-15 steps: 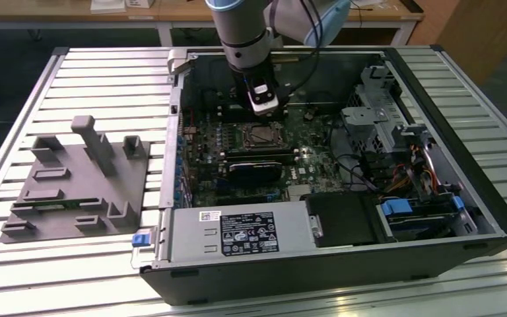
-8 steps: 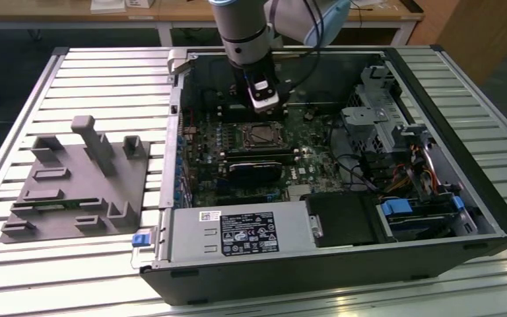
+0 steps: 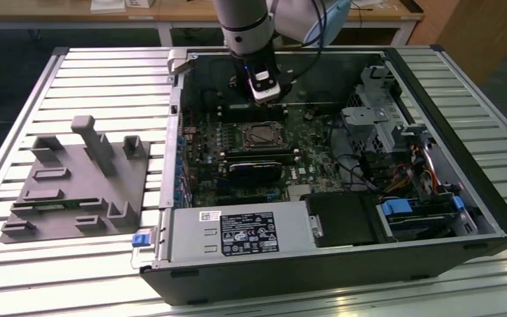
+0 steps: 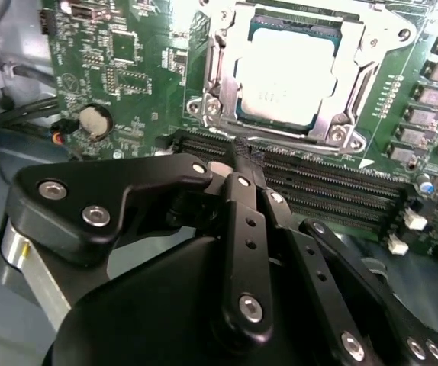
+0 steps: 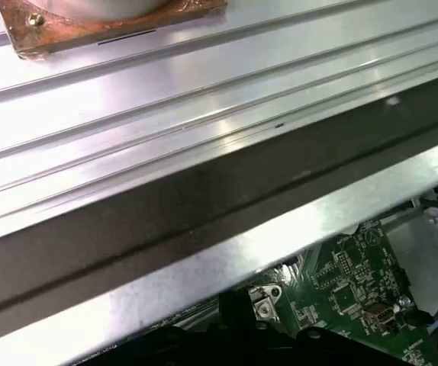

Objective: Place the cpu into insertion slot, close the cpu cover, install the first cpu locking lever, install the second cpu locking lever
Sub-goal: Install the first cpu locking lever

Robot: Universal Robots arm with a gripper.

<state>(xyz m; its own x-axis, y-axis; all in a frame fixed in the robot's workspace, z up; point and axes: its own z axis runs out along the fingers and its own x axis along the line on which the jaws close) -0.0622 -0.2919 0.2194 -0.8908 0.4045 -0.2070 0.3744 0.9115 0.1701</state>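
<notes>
The cpu, a flat silvery square, is seated in the insertion slot just beyond the gripper. The black fingers are drawn together on nothing. The thin metal cpu cover is laid around the chip.

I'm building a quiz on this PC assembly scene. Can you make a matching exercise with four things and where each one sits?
Things:
1. cpu
2. cpu cover
3. gripper
4. grey fixture block

Places:
A. on the slatted table outside the case
B. framing the chip, lying flat
C. seated in the insertion slot
D. beside the socket, above the memory slots

Pairs: 1-C, 2-B, 3-D, 4-A
</notes>
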